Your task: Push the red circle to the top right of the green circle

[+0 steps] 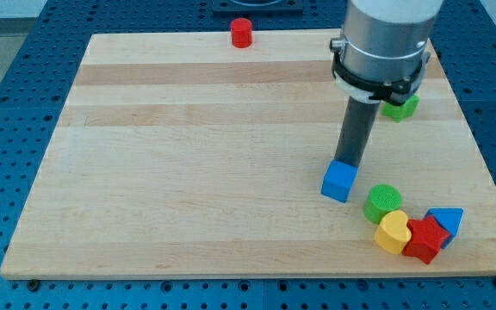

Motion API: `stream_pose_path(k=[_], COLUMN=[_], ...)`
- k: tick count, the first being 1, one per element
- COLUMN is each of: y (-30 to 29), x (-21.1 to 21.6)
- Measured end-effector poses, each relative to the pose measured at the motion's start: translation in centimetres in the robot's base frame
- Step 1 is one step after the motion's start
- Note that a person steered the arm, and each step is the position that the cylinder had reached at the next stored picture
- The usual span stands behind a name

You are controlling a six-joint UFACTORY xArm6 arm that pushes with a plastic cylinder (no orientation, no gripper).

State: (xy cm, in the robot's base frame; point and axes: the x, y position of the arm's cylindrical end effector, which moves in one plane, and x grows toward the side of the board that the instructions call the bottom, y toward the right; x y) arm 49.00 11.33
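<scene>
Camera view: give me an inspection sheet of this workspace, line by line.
Surface: pale wooden board lying on a blue perforated table.
Job's things: red circle at the board's top edge, far from the green circle near the view's bottom right.
Clutter: blue cube left of the green circle; yellow heart, red star and blue triangle bunched below and right of it; another green block, partly hidden behind the arm, shape unclear.
Grippers: none; my tip sits at the blue cube's top edge, apparently touching.
Cables: nothing seen.
Surroundings: a dark object at the view's top edge, cut off.
</scene>
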Motion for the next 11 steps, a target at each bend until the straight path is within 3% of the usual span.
stream_pose_path(k=[1, 2, 3, 4, 5, 6, 11], y=[0.0, -0.5, -7.9, -19.0, -25.3, -26.0, -16.0], x=[0.7, -2.6, -10.5, -15.1, -24.4, -29.6, -29.6])
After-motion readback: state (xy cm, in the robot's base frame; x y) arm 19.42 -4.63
